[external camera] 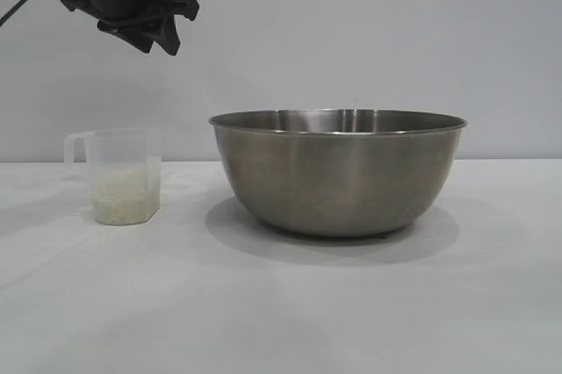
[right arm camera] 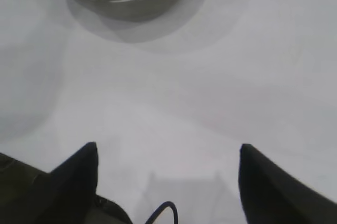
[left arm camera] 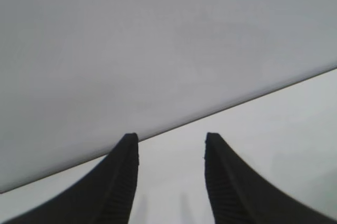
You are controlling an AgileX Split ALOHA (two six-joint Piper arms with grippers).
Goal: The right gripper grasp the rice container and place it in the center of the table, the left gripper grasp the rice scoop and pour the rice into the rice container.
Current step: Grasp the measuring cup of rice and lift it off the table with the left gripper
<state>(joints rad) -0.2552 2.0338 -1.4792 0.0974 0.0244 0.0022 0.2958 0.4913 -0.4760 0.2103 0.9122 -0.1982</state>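
Standing near the middle of the table (external camera: pixel 281 304), the rice container (external camera: pixel 338 172) rests upright on the plain white surface and casts a soft shadow around its base. Toward the table's left edge, well apart from it, stands the rice scoop (external camera: pixel 123 176), upright, its handle turned away from the bowl, with the rice (external camera: pixel 126 196) filling its lower part. High over the scoop hangs the left gripper (left arm camera: pixel 171 182), empty, its fingers spread apart. A bare grey wall closes the room behind the table's far edge. Off the container, above bare tabletop, the right gripper (right arm camera: pixel 168 182) holds its fingers wide apart with nothing between them.
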